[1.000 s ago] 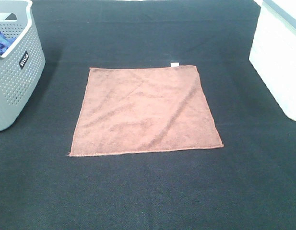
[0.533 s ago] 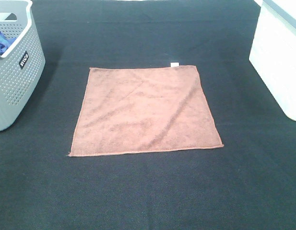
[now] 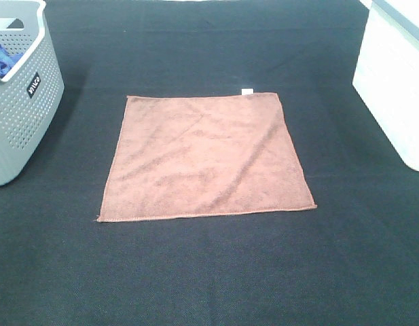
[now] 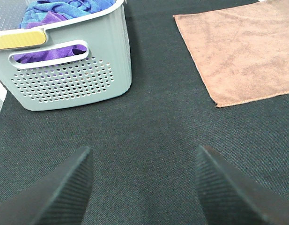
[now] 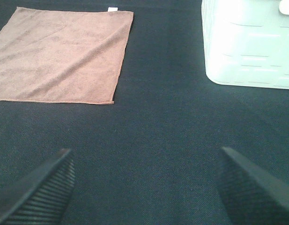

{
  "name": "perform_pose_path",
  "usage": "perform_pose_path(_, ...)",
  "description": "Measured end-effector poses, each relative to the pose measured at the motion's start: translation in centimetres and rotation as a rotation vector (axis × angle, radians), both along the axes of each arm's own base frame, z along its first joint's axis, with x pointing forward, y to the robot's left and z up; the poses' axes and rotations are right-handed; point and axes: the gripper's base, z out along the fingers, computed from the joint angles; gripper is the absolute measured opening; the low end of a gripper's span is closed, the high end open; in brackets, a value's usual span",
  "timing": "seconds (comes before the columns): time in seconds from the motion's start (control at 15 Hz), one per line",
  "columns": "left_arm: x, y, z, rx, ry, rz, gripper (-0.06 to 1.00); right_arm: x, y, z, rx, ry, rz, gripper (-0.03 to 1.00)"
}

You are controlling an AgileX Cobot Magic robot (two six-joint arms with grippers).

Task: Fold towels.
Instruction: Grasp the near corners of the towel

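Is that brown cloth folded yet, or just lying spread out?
Spread out, not folded. The towel lies as one flat layer on the table, all four corners showing, with only light creases.

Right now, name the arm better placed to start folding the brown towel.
Right, marginally. The right end effector and left end effector are both open, clear of the towel, but a near corner lies ahead between the right one's fingers, the other outside the left's.

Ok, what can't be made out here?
- Grey perforated plastic basket: cut by the exterior view's edge; blue and purple cloths inside uncountable.
- White plastic bin: cut off in exterior and right wrist views; contents hidden by its wall.
- White tag on the reddish-brown square microfibre towel: too small to read.
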Motion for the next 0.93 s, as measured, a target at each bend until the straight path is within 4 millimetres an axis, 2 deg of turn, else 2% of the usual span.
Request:
perform_pose_path(0.2, 0.7, 0.0, 1.9, -0.015, -0.165, 0.006, 0.61, 0.7, 0.0, 0.5, 0.013, 0.012, -0.008, 0.78)
perform_pose_path(0.33, 2.2, -0.2, 2.9, -0.051, -0.209, 0.000, 0.61, 2.7, -0.1, 1.5, 0.045, 0.036, -0.029, 0.78)
perform_pose_path(0.4, 3.9, -0.4, 3.1, -0.083, -0.171, -0.005, 0.61, 5.0, -0.1, 2.3, 0.053, 0.098, -0.038, 0.78)
perform_pose_path(0.47, 3.9, -0.4, 3.1, -0.083, -0.171, -0.005, 0.61, 5.0, -0.1, 2.3, 0.053, 0.098, -0.038, 0.78)
perform_pose_path(0.73, 9.9, -1.3, 1.7, -0.232, 0.097, -0.012, 0.61, 11.4, -0.1, 3.1, 0.052, 0.332, -0.045, 0.78)
perform_pose_path(0.8, 12.4, -1.7, 0.4, -0.296, 0.226, 0.002, 0.61, 13.3, -0.1, 2.8, 0.051, 0.404, -0.047, 0.78)
perform_pose_path(0.93, 15.5, -2.2, -1.8, -0.376, 0.383, 0.029, 0.61, 16.3, 0.0, 1.9, 0.068, 0.515, -0.049, 0.78)
